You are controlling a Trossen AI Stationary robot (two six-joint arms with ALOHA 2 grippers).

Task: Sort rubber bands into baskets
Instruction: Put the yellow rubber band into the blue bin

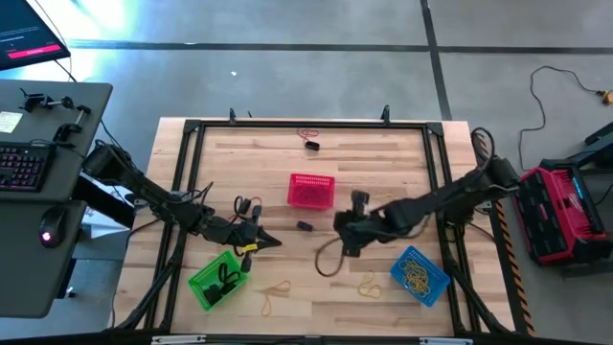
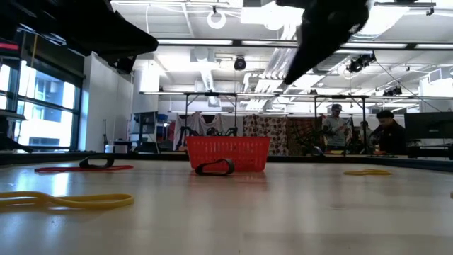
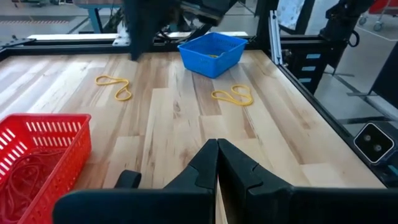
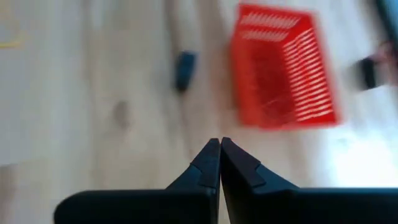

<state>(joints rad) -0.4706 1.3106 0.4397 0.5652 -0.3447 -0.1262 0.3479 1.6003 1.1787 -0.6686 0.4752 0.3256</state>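
Three baskets stand on the wooden table: a red one in the middle, a green one at the near left holding black rubber bands, and a blue one at the near right holding yellow ones. Loose rubber bands lie flat on the wood: a black one just in front of the red basket, and yellow ones near the front. My left gripper is shut and empty above the green basket's far corner. My right gripper is shut and empty, hovering between the red and blue baskets and slanting down toward the black band.
A reddish band and a black one lie near the far edge. A black frame runs round the table. My right arm's cable hangs in a loop over the near middle. People sit far behind the table.
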